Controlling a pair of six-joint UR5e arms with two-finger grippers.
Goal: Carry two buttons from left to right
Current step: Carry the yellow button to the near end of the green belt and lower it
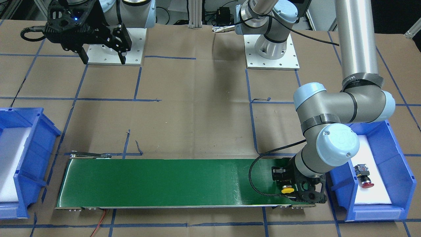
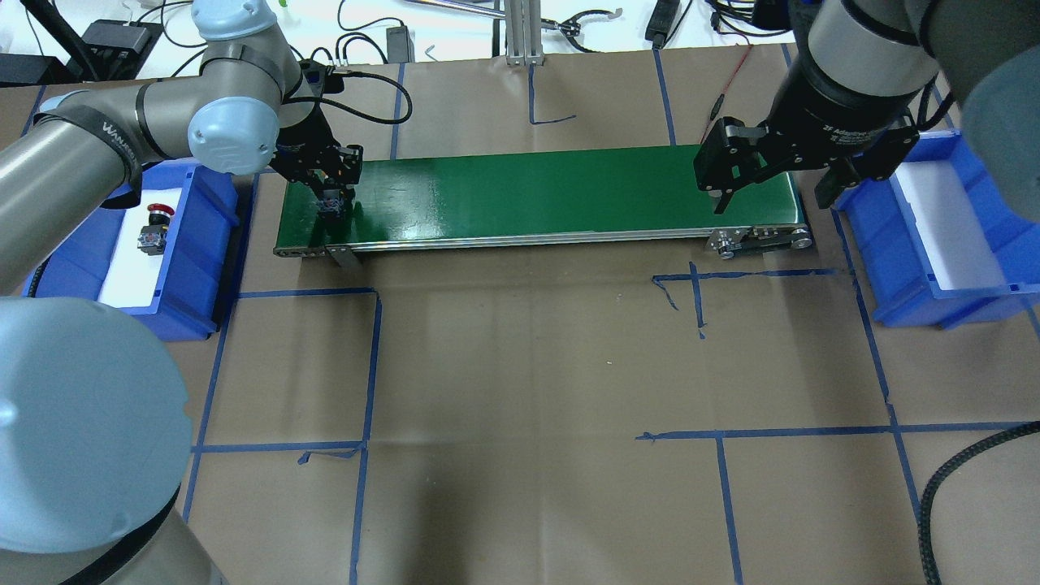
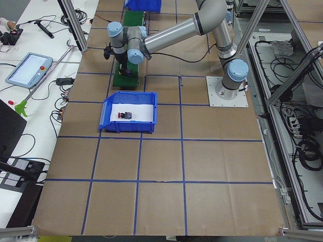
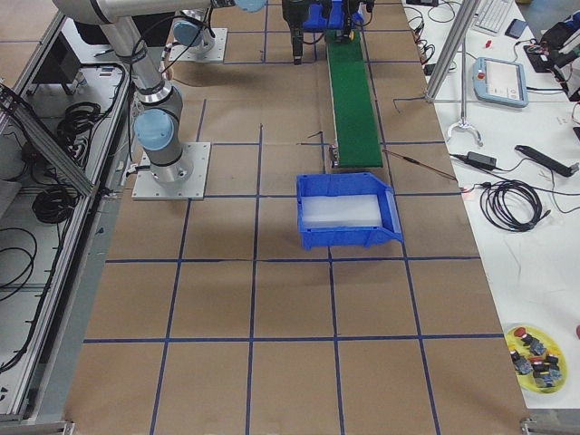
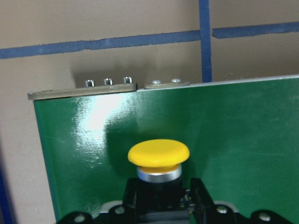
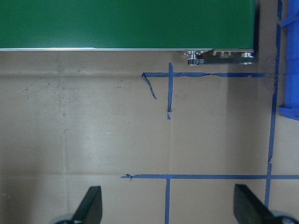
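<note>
My left gripper (image 1: 293,188) is opening around the body of the yellow-capped button (image 1: 287,190), low over the left end of the green conveyor belt (image 1: 164,181). In the left wrist view the yellow cap (image 5: 159,154) sits just ahead of the fingers (image 5: 198,193); I cannot tell if the button touches the belt. The red-capped button (image 1: 364,176) lies on its side on white foam in the left blue bin (image 1: 403,171); it also shows in the overhead view (image 2: 154,227). My right gripper (image 2: 772,195) is open and empty above the bare table beside the belt's right end.
A second blue bin (image 2: 861,236) with a white foam floor stands just past the belt's right end. The belt (image 2: 552,191) runs between the two bins. Blue tape lines cross the brown paper table. A yellow dish (image 4: 537,362) with spare parts sits on a side bench.
</note>
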